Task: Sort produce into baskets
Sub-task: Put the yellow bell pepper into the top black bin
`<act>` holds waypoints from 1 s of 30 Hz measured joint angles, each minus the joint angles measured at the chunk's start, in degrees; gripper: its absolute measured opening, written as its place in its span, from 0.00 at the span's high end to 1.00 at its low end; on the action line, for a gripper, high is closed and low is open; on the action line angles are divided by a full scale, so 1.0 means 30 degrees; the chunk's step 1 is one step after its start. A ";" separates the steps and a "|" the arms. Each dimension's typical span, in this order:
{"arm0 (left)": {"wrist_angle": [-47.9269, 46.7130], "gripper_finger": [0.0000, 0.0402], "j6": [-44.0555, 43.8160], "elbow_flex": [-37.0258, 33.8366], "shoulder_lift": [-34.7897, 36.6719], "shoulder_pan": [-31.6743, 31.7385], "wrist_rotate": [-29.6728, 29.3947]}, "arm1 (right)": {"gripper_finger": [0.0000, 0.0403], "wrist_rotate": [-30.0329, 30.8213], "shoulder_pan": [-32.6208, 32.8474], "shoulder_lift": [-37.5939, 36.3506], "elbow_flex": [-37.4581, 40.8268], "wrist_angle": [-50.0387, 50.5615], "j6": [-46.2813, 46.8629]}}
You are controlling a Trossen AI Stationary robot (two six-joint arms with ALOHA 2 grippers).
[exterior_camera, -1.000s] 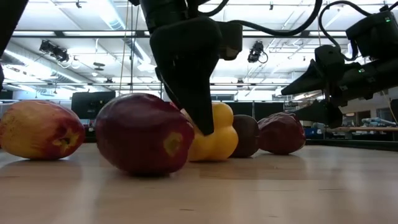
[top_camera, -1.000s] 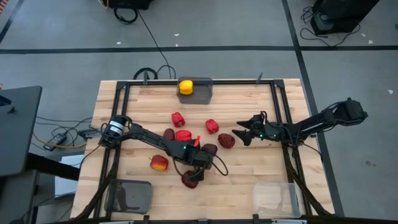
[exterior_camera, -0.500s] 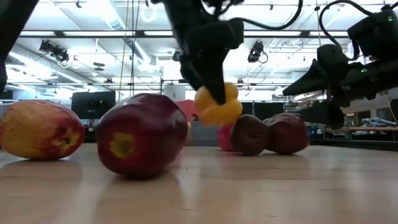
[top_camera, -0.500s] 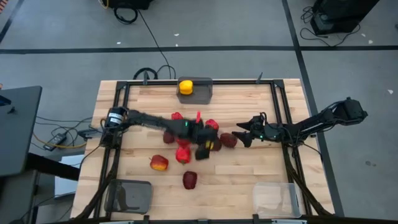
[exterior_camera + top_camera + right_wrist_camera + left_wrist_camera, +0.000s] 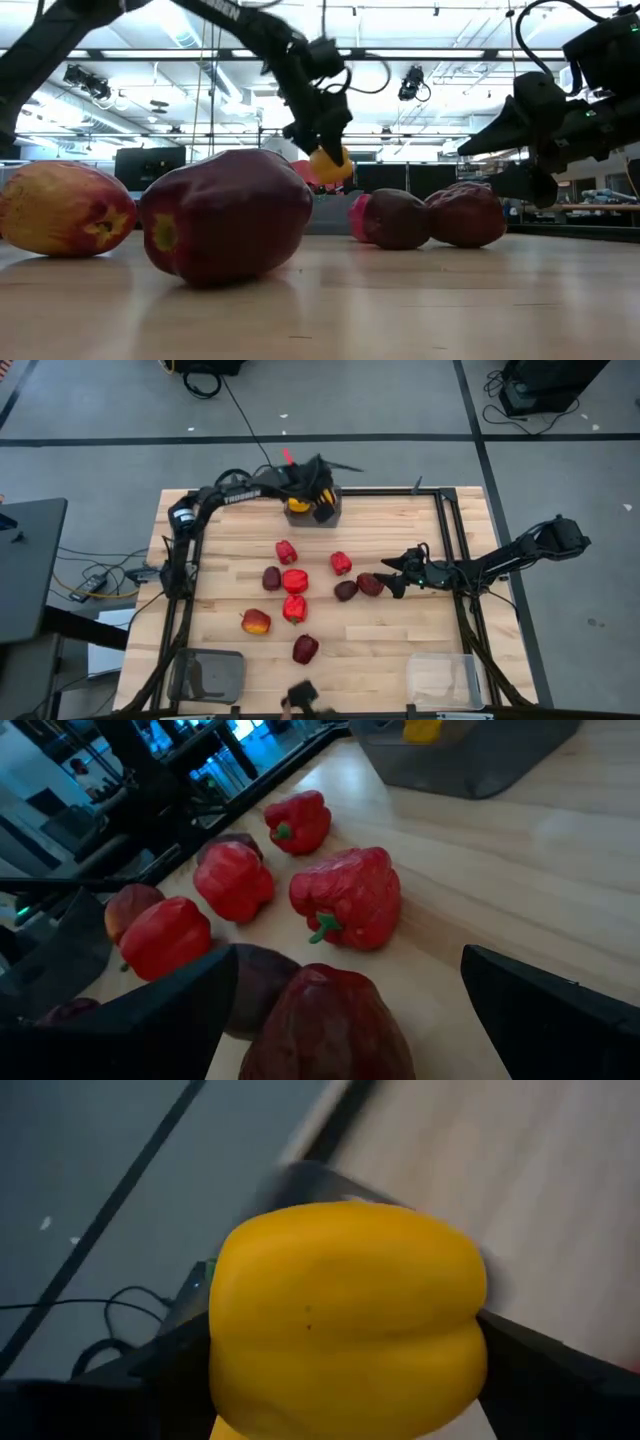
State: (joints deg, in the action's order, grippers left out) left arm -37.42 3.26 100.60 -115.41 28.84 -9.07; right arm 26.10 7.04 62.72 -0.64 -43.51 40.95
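I have a yellow pepper [image 5: 345, 1320] clamped in the left gripper [image 5: 318, 500], held just above the dark grey basket [image 5: 330, 512] at the desk's [image 5: 400, 650] far edge, where another yellow piece [image 5: 297, 506] already lies. In the left wrist view the fruit bulges between the dark fingers [image 5: 560, 1370], gripped across its widest lobes. I judge it light, hollow and smooth-skinned, so it could slip or dent under a hard squeeze; holding it across the flanks, not the tapered end, looks right, and a low release into the basket should keep it from bouncing out.

Nearer to me than that basket, the rest lies spread across the middle of the desk: four red peppers [image 5: 295, 580], lumpy and probably as light, best taken across the shoulders. The dark maroon fruits [image 5: 305, 649] look denser and rounder, apt to roll, so I would centre the jaws on their middle. A red-orange one [image 5: 256, 622] lies off to the left arm's side.

The right gripper [image 5: 392, 578] hovers low, far from the basket, its jaws spread wide and empty just short of a maroon fruit [image 5: 325, 1025].
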 joint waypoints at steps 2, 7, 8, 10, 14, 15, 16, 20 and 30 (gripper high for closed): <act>0.0572 0.12 0.0412 0.0000 -0.0371 0.0751 0.0731 | 0.02 0.0335 0.0047 0.0000 0.0000 0.0060 0.0000; 0.1420 0.11 0.0893 0.0000 -0.1462 0.1393 0.1510 | 0.02 0.0431 0.0039 0.0000 0.0000 0.0141 0.0000; 0.1389 0.11 0.0898 -0.0002 -0.1668 0.1393 0.1471 | 0.02 0.0431 0.0039 0.0000 0.0000 0.0141 0.0001; 0.1161 0.11 0.0892 -0.0022 -0.1985 0.1385 0.1455 | 0.02 0.0516 0.0039 0.0000 0.0000 0.0149 0.0000; 0.0903 0.11 0.0909 -0.0022 -0.2134 0.1349 0.1466 | 0.02 0.1042 0.0039 0.0000 0.0000 0.0145 0.0007; 0.0969 0.11 0.0895 -0.0022 -0.2161 0.1349 0.1466 | 0.02 0.1125 0.0039 0.0000 0.0000 0.0141 0.0003; 0.0944 0.11 0.0891 -0.0022 -0.2185 0.1349 0.1460 | 0.02 0.1179 0.0039 0.0000 0.0000 0.0141 0.0005; 0.1138 0.11 0.0895 -0.0022 -0.2195 0.1349 0.1356 | 0.02 0.1364 0.0039 0.0000 0.0000 0.0085 0.0085; 0.0800 0.11 0.0835 0.0060 -0.2195 0.1211 0.0009 | 0.02 0.1356 0.0039 0.0000 0.0000 0.0054 0.0219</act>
State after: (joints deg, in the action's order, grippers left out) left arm -35.02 5.77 100.78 -121.99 32.47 -9.04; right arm 30.17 7.16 62.72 -0.64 -43.35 41.60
